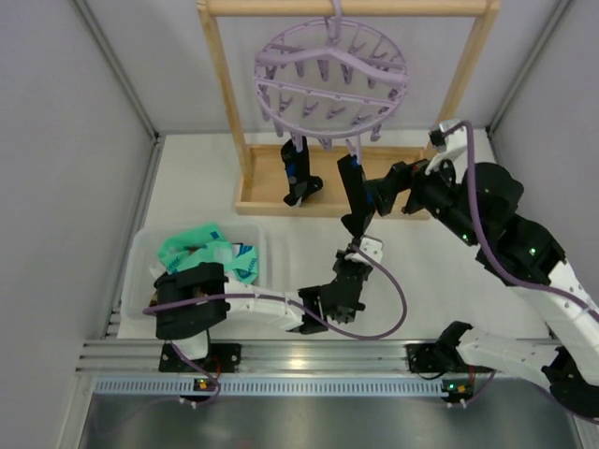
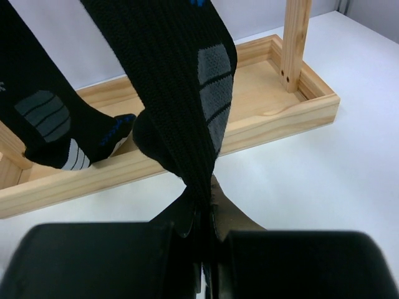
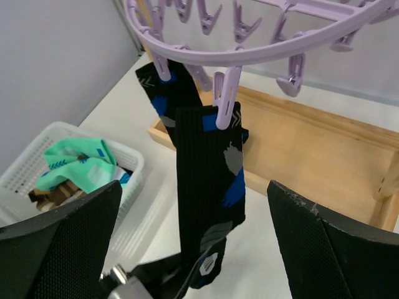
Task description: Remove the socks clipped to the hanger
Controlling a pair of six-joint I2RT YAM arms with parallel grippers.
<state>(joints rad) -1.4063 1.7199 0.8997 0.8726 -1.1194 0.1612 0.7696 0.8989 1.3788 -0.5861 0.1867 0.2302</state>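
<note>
The nearer black sock (image 1: pixel 354 192) hangs lengthwise top to bottom, its cuff pinched in a clip of the lilac hanger (image 3: pixel 255 55) and its toe end drawn down toward the arms. It is black with blue and grey patches. A second black sock (image 1: pixel 299 178) hangs just beside it, over the wooden rack (image 1: pixel 225 84) base. The left gripper (image 1: pixel 354 254), arm stretched low over the table, is closed tight on the nearer sock's bottom end. The right gripper (image 1: pixel 382 187) reaches in from the right, jaws wide apart, holding nothing. A mint-green sock (image 1: pixel 201 245) lies in the basket (image 1: pixel 140 253)
</note>
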